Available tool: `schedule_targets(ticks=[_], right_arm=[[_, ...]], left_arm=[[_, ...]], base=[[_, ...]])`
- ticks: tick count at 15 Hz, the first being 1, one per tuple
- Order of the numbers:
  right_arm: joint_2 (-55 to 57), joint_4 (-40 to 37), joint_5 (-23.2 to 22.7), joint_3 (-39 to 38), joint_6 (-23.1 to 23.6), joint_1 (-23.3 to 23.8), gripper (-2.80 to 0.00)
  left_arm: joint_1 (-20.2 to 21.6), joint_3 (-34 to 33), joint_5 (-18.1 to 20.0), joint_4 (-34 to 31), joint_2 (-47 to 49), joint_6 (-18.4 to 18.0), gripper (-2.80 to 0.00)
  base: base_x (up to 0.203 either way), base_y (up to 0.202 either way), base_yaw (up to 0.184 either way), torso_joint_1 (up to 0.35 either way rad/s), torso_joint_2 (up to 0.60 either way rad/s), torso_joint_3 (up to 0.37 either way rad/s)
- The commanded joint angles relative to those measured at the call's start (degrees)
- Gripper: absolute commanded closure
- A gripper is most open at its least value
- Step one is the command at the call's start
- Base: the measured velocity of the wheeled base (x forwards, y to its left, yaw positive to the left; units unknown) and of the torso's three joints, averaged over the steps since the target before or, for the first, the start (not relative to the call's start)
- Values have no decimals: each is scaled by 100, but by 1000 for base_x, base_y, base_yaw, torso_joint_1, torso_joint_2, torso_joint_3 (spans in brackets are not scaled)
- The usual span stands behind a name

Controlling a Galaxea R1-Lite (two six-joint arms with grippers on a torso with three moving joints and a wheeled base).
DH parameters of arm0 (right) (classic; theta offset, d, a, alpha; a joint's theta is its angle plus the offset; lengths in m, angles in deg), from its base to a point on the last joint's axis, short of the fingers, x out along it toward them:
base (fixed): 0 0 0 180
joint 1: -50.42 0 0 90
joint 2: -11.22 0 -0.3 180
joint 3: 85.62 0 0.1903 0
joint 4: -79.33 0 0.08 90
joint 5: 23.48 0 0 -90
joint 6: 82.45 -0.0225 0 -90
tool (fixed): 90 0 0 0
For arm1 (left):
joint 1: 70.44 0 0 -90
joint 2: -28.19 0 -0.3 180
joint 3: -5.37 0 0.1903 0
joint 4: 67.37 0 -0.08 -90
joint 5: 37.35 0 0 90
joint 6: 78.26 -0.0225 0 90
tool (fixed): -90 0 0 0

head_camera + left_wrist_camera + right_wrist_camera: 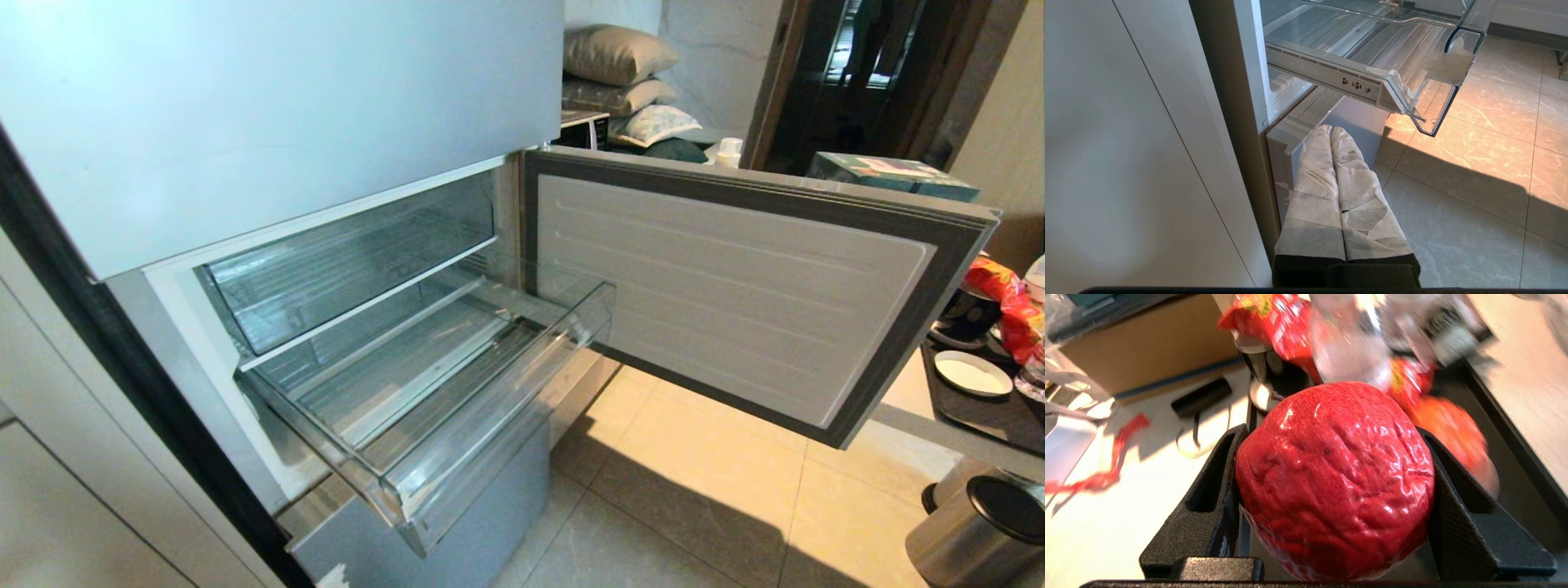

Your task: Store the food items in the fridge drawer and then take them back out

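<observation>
Pale stone floor tiles (694,490) lie under the fridge (245,106). My right claw (1331,490) clamps a glossy, wrinkled red tomato-like piece (1335,477) between black ribbed fingers over the worktop (1126,490); an orange piece (1453,433) lies beyond. My left claw (1337,134), pressed closed, is cloth-wrapped. Further off, the clear ribbed fridge drawer (490,416) stands pulled out.

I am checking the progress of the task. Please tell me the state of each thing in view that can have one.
fridge door: swung open.
fridge drawer: pulled out, empty.
red food item: held between the fingers of the right gripper.
second food item: lying behind it, blurred.
left gripper: shut, empty, low beside the fridge.
</observation>
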Motion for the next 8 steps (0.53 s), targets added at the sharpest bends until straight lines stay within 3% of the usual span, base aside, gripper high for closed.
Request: schedule_targets(ticks=[1, 8], right_arm=[[907, 9, -26, 781, 20, -171, 0], [1823, -810, -50, 2241, 30, -744, 0]], left_arm=[[0, -2, -6, -3, 2, 1, 0], [0, -2, -6, -3, 2, 1, 0]], base=[[0, 0, 0, 0, 0, 0], [0, 0, 0, 0, 0, 0]])
